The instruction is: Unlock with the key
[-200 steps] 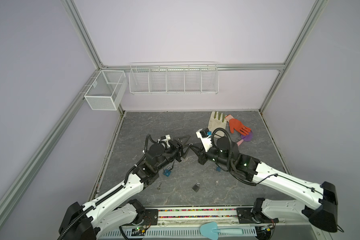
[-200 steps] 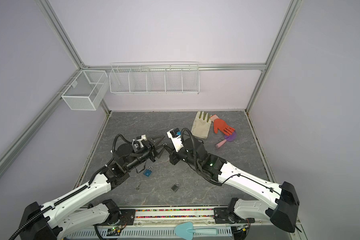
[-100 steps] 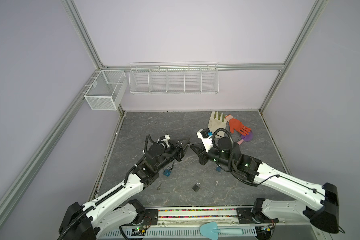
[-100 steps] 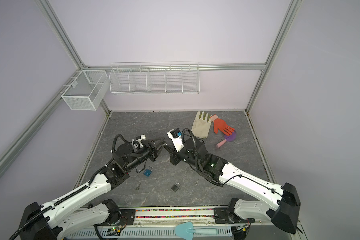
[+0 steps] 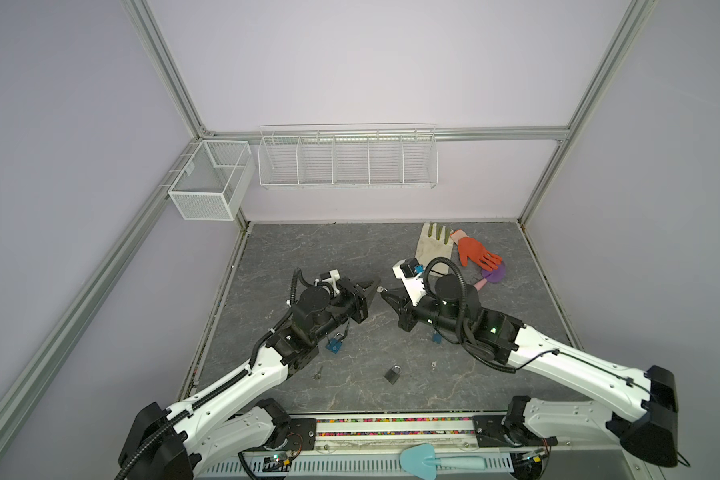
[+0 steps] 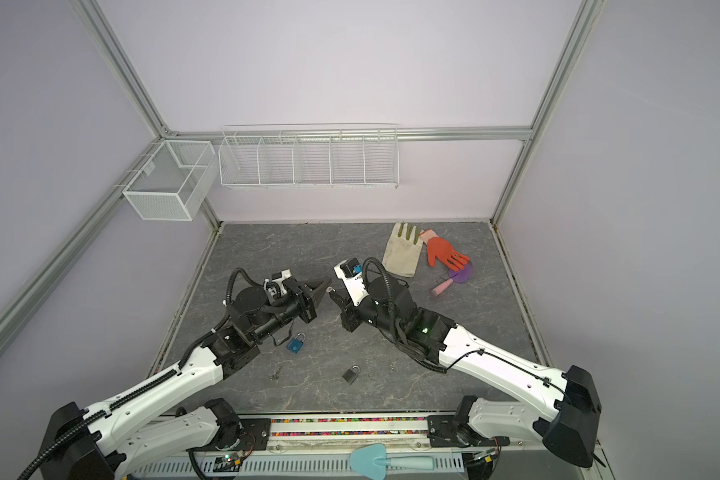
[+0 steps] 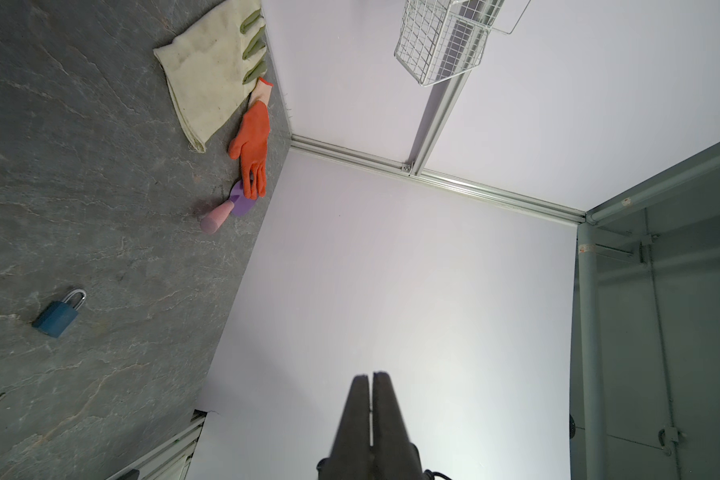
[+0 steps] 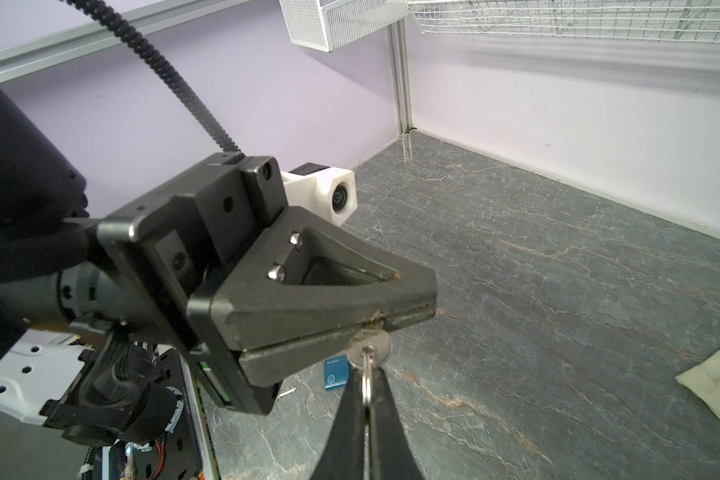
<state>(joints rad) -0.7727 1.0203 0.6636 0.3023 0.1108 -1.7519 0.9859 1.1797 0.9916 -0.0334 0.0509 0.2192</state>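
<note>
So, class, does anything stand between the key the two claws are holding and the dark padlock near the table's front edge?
Nothing visible does. The key is pinched in the air by the left claw, its ring in the right claw; the dark padlock lies alone on bare table between the arms.

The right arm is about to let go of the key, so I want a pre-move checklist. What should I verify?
1. Grip of left gripper on key: ok, jaws shut, though only at the seam's edge.
2. Hold of right gripper on key ring: ok, shut.
3. Direction of key blade: cannot tell, hidden.
4. Clearance of black padlock from both arms: ok.
5. Which padlock this key fits: cannot tell.
</note>
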